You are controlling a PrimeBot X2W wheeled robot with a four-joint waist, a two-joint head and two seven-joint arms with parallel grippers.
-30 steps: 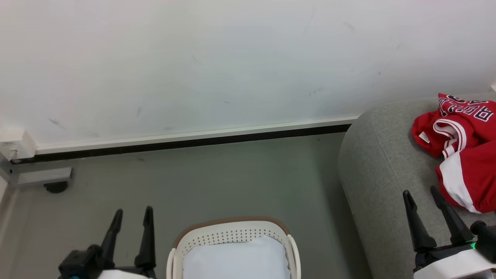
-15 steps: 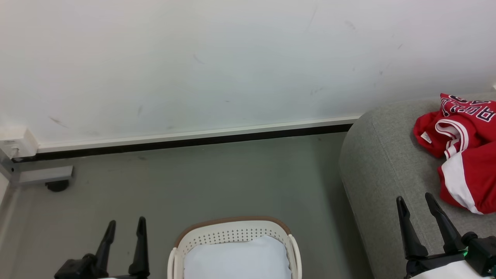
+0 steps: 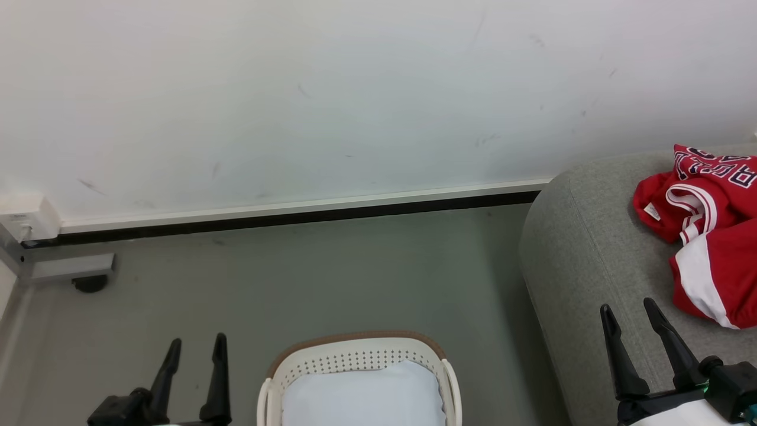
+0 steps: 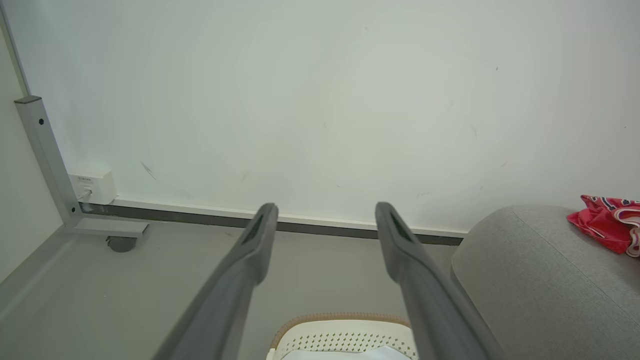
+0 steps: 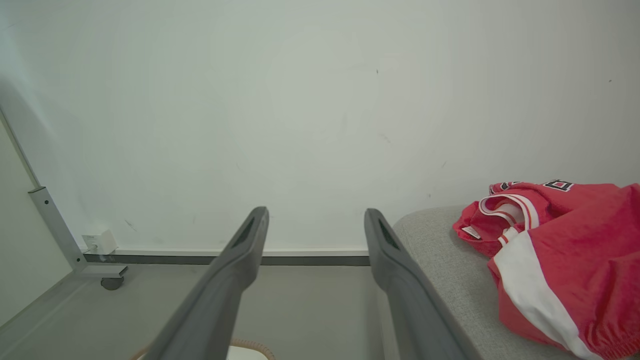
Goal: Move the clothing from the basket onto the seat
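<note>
— Hovering empty, fingers spread: our left gripper beside the basket, right gripper by the seat.
— The clothing lies right, on the seat. We should check the basket's near end first.

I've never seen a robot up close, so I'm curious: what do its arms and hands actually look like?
The left end effector and right end effector each have two long, dark, tapering fingers with a narrow slot near the tip, mounted on a black block. A white shell covers the right forearm, beside a small green light.
</note>
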